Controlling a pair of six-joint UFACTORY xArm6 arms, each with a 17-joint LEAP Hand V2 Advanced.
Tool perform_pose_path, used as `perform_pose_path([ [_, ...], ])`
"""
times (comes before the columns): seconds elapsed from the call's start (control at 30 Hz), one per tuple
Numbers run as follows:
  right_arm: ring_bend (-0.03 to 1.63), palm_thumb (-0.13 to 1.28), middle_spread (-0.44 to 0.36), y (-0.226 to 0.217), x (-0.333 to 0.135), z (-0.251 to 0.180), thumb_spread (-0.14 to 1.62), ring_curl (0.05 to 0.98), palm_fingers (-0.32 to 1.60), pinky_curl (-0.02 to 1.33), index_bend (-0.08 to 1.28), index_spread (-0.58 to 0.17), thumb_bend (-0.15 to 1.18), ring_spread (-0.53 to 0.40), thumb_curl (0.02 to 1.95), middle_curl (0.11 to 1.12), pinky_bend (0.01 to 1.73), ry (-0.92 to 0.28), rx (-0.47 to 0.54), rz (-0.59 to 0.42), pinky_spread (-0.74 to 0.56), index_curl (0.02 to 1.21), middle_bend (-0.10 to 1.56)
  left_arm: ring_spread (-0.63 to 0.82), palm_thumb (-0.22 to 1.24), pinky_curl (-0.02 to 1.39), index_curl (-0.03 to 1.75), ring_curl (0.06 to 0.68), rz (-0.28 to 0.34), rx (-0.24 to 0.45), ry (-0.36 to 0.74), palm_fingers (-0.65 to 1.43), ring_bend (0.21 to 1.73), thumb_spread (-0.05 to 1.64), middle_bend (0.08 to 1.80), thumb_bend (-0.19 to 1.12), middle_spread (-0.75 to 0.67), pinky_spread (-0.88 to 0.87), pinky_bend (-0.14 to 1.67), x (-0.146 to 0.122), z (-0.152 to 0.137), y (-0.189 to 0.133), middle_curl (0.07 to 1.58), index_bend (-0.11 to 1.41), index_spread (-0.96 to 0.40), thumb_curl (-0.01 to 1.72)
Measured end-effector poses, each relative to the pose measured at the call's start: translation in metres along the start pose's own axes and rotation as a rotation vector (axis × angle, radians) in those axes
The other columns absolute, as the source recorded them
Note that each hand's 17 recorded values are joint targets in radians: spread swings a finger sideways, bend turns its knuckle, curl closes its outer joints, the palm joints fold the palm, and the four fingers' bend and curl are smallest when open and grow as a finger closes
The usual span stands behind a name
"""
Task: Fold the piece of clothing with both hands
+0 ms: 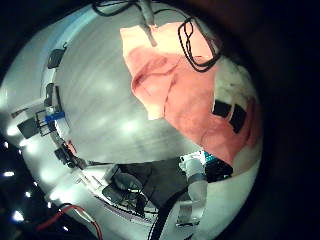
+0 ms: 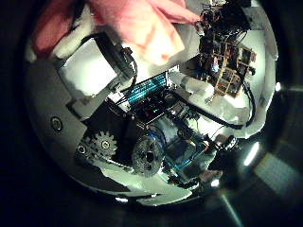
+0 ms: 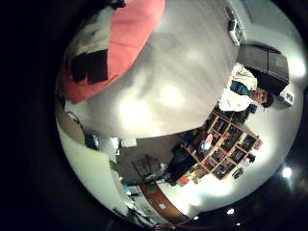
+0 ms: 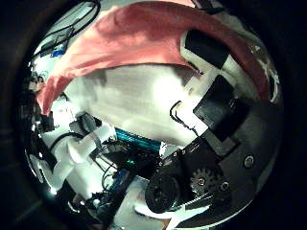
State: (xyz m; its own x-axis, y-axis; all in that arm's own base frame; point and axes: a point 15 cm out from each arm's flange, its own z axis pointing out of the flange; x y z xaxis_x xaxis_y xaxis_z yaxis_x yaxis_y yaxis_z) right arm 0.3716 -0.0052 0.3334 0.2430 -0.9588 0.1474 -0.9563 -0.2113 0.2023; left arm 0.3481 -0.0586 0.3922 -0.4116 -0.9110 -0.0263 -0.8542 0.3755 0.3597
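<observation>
The piece of clothing (image 1: 185, 90) lies spread on the table (image 1: 100, 70), and one edge rises towards my left hand. A fingertip (image 1: 230, 113) of that hand rests on this edge. In the left thumb side view the bunched cloth (image 2: 133, 28) sits against a curled finger (image 2: 95, 61) of my left hand (image 2: 151, 123). My right hand (image 4: 216, 105) is close over another part of the garment (image 4: 144, 38), where the lifted cloth runs across its bent fingers (image 4: 213, 56). The right little finger side view shows a finger (image 3: 91, 60) lying on the cloth (image 3: 125, 34).
Cables (image 1: 195, 45) cross the far end of the garment. Small devices and clamps (image 1: 50, 125) stand along the table's edge. Bare tabletop (image 3: 164, 96) stretches beyond the cloth, with shelves (image 3: 226, 140) farther off in the room.
</observation>
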Motion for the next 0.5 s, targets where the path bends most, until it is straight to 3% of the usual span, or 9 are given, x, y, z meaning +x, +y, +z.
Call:
perform_pose_path([
  [0.3, 1.36, 0.98, -0.181, -0.069, 0.013, -0.028, 1.23, 0.805, 0.94, 0.89, 1.05, -0.32, -0.01, -0.255, 0.66, 0.91, 1.24, -0.003, -0.023, 0.015, -0.26, 0.95, 1.26, -0.44, 0.9, 0.55, 1.56, 0.512, -0.078, 0.025, 0.013, 1.11, 1.37, 1.05, 0.91, -0.01, -0.63, -0.59, 1.24, -0.03, -0.004, -0.064, 1.06, 0.2, -0.68, 0.71],
  [0.5, 1.35, 0.97, -0.18, -0.113, 0.014, -0.011, 1.23, 0.818, 0.94, 0.92, 1.05, -0.319, -0.01, -0.255, 0.68, 0.91, 1.23, -0.003, -0.064, 0.019, -0.26, 0.96, 1.27, -0.44, 0.91, 0.56, 1.57, 0.514, -0.127, 0.073, 0.017, 1.11, 1.37, 1.05, 0.91, -0.01, -0.63, -0.59, 1.24, -0.053, 0.007, -0.109, 1.07, 0.2, -0.67, 0.71],
])
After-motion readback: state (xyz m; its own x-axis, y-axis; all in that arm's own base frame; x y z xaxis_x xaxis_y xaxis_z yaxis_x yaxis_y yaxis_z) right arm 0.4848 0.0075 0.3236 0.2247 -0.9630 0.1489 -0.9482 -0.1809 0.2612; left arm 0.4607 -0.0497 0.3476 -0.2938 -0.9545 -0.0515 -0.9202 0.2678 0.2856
